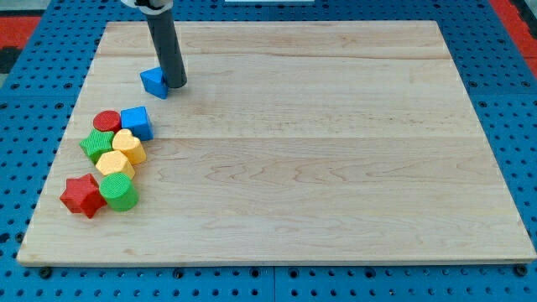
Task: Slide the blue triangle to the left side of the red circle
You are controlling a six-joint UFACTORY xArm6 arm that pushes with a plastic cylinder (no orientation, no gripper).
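On the pale wooden worktop [336, 151], my tip [176, 83] touches the small blue triangle block's [153, 81] right side, far beyond the red circle block [106, 121]; the rod carries no gripper.

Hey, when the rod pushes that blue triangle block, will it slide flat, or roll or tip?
The blue triangle looks squat and flat-bottomed, so it probably slides rather than rolls or tips. My tip touches its right side; an off-centre push may spin it. The wooden board looks smooth, so drag is likely low.

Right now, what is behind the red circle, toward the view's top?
Bare board, then the blue triangle with my tip touching its right side. Nothing lies on the red circle; the blue cube sits beside it.
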